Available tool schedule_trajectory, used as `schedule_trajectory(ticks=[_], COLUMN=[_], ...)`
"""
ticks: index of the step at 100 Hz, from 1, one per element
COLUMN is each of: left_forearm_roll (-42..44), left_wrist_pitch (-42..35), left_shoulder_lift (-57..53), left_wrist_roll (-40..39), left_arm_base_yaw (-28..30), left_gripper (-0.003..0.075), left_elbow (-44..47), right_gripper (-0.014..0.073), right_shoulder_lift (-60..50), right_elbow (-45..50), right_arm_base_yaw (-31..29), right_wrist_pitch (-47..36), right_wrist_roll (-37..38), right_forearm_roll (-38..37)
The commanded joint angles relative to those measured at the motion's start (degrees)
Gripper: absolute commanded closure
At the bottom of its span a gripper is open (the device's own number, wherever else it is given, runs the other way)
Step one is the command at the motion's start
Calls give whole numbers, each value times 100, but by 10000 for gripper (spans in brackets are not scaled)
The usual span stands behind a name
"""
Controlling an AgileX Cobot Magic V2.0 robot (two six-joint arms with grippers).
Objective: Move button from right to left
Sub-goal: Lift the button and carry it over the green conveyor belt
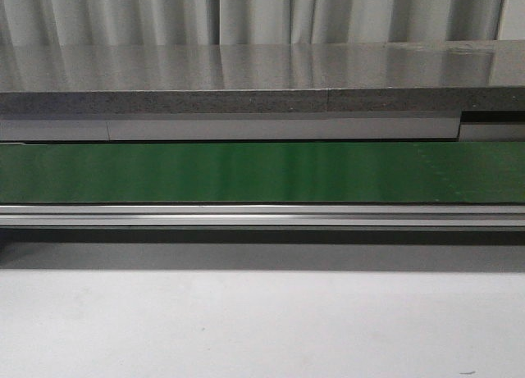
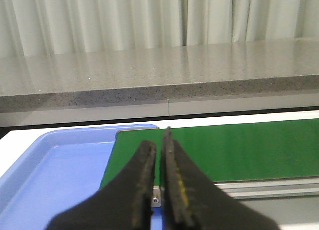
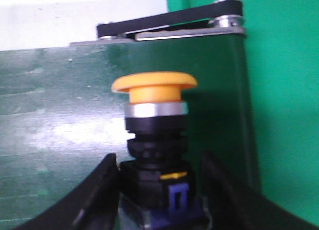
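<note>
The button (image 3: 154, 93) has a yellow-orange mushroom cap, a silver ring and a black body with a blue base. It stands upright over the dark green belt (image 3: 50, 120), near the belt's end bracket (image 3: 174, 21). My right gripper (image 3: 160, 162) holds it low on the body, one black finger pressed against each side. In the left wrist view, my left gripper (image 2: 159, 140) is shut and empty, hanging over the other end of the belt (image 2: 239, 150). In the front view, neither gripper nor the button shows.
A blue tray (image 2: 55, 170) lies beside the belt's end under the left gripper. The green belt (image 1: 246, 171) runs across the front view between a metal rail (image 1: 262, 216) and a grey stone counter (image 1: 246, 75). A white table surface (image 1: 262, 321) lies in front.
</note>
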Motion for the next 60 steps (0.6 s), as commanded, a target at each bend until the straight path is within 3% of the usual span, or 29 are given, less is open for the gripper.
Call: schedule_trajectory(ticks=[1, 60], left_forearm_roll=[-3, -3], left_wrist_pitch=[-458, -458], left_shoulder_lift=[-198, -198], left_wrist_roll=[-67, -67], left_arm_base_yaw=[-43, -43], left_gripper=[715, 715], left_elbow=[230, 230], right_gripper=[515, 515], right_shoulder_lift=[-247, 96], right_elbow=[-129, -118], right_arm_base_yaw=[8, 8], right_wrist_pitch=[-139, 227], right_wrist_roll=[-395, -500], right_forearm_roll=[434, 432])
